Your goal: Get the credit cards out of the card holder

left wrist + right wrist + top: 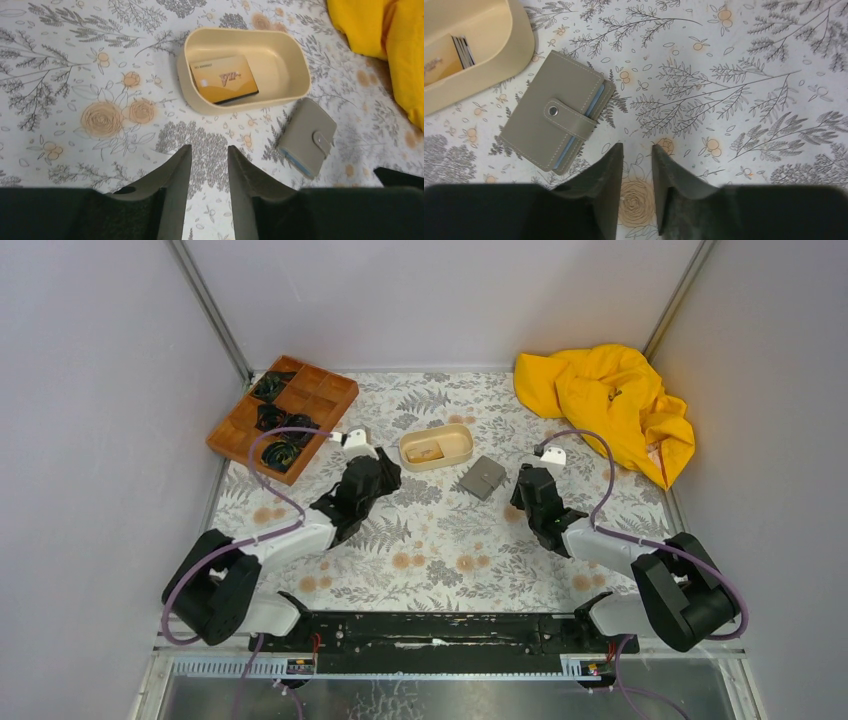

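Observation:
The card holder (483,478) lies folded shut on the flowered table, grey, with its snap strap fastened. It also shows in the left wrist view (307,136) and the right wrist view (556,112), with a blue edge at its open side. A gold credit card (224,79) lies on top of darker cards in the beige oval tray (296,56). The card edges also show in the right wrist view (463,50). My left gripper (210,150) is open and empty, short of the tray. My right gripper (638,147) is open and empty, just right of the holder.
The beige tray (466,440) sits left of the holder. A brown compartment tray (322,390) with black coiled items stands at the back left. A crumpled yellow cloth (610,405) lies at the back right. Grey walls close in both sides.

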You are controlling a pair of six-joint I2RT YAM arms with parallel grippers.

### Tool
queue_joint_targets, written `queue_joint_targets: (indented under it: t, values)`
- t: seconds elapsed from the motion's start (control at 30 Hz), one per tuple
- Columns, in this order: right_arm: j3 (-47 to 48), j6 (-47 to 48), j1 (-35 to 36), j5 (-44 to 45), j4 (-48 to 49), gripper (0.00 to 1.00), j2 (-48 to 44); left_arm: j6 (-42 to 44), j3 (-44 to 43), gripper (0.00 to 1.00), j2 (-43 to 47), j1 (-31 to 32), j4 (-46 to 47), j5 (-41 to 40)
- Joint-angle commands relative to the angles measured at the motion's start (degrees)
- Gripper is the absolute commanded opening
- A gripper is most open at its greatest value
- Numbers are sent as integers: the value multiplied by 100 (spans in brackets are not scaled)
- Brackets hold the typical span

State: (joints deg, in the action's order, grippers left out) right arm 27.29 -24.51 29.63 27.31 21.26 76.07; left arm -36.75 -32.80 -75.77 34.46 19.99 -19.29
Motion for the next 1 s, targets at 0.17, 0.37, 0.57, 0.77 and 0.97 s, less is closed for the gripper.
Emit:
queue_joint_targets:
  t: [0.17,0.37,0.57,0.77,0.97]
  values:
    - [215,60,11,-241,142,56,-111,497,-1886,100,-1494,-66,-1320,-829]
    - [281,67,12,-330,101,59,-84,615,-2313,86,-2116,-231,-1553,-775]
    - [312,69,10,-361,80,60,-42,596,-2436,80,-2462,-273,-1629,-695]
    - [330,60,8,-420,89,60,-7,583,-2518,79,-2621,-274,-1602,-649]
    - [347,46,11,-441,80,61,43,482,-2476,71,-2600,-327,-1468,-521]
